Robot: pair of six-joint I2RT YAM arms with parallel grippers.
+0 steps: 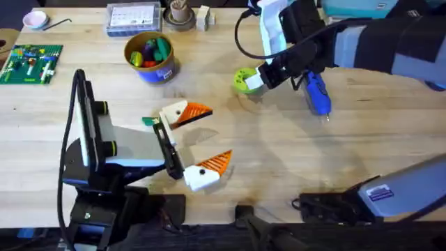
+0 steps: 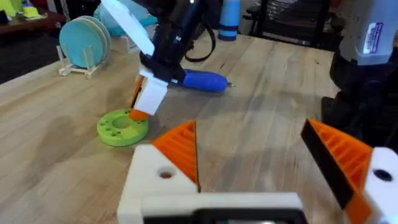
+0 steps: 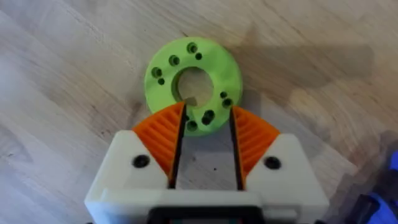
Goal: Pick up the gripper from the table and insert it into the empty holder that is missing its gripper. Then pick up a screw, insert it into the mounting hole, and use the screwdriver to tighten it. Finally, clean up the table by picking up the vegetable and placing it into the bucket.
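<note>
My right gripper (image 1: pixel 249 82) (image 3: pixel 208 111) hangs low over a lime-green disc (image 1: pixel 242 77) (image 3: pixel 193 68), and its orange fingers stand a narrow gap apart, straddling the disc's near rim. I cannot tell whether the dark spots in the disc's holes are a screw. The blue screwdriver (image 1: pixel 317 92) (image 2: pixel 202 81) lies just right of that gripper. My left gripper (image 1: pixel 219 134) (image 2: pixel 247 134) rests wide open and empty at the table's middle. The dark-green vegetable (image 1: pixel 148 121) lies beside its wrist. The blue bucket (image 1: pixel 160 73) stands behind. The loose gripper and the empty holder are out of view.
A green brick board (image 1: pixel 31 63) lies at the far left. A clear parts box (image 1: pixel 132 19), a pink dish (image 1: pixel 33 19) and a round wooden stand (image 1: pixel 180 15) line the back edge. Teal plates (image 2: pixel 84 43) stand in a rack beyond the disc.
</note>
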